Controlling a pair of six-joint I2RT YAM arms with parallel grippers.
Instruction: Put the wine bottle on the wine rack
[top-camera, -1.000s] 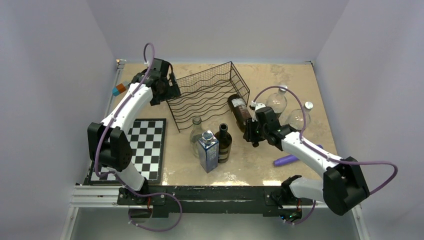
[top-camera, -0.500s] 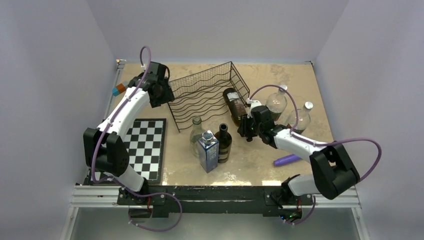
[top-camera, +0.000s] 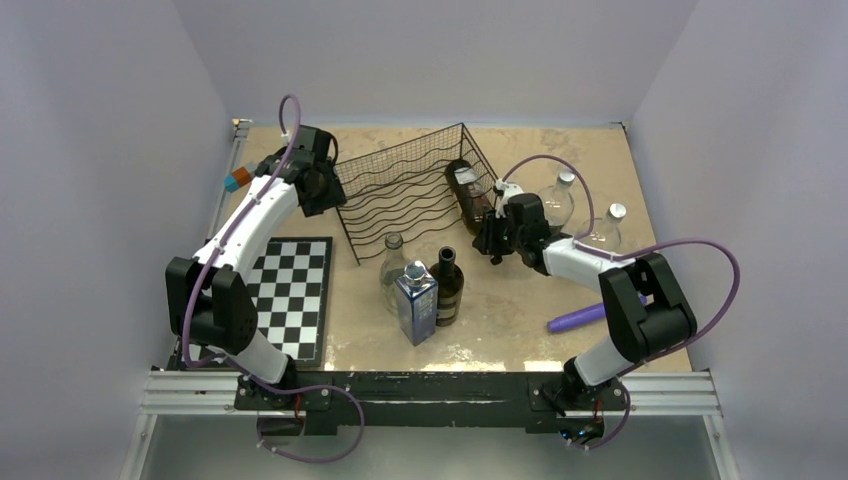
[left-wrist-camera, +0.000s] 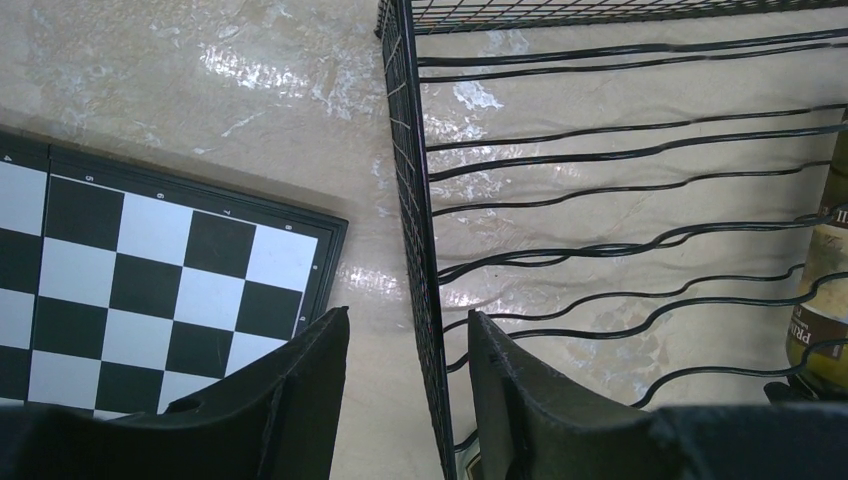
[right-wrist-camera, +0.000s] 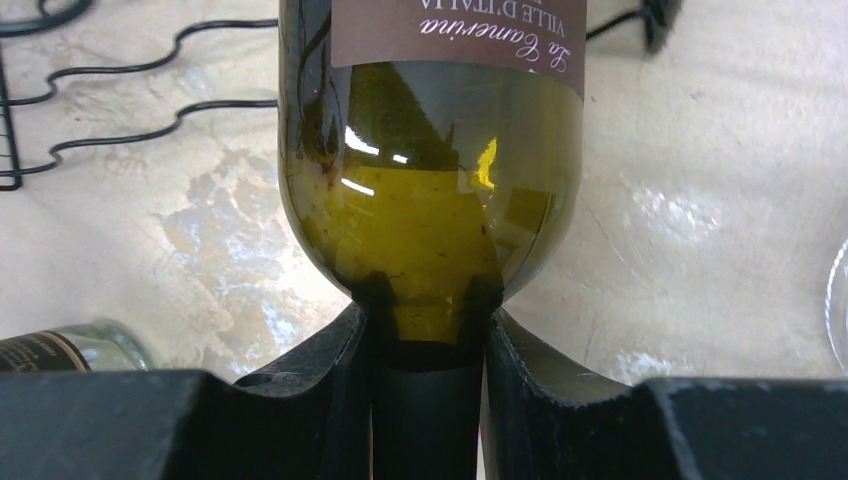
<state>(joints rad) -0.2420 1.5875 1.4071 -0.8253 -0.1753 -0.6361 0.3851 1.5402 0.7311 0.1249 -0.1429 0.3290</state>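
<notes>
**A:** What is nearest you?

**B:** My right end effector (right-wrist-camera: 425, 325), clamped on the neck of the wine bottle (right-wrist-camera: 430, 190). The bottle is dark green glass: stiff, smooth and breakable. I judge it heavy toward the base, so the body may sag or twist from a neck hold. A grip nearer the base would steady it.

**A:** Which way does it point?

**B:** Neck toward me, base away. Its long axis runs from my grip toward the right end of the wine rack (top-camera: 405, 190), above the counter (right-wrist-camera: 700, 210). I cannot tell whether it rests on the wires.

**A:** And beyond?

**B:** My left end effector (left-wrist-camera: 408, 345) straddles the rack's left mesh wall, jaws apart, not visibly pressing it.
</notes>
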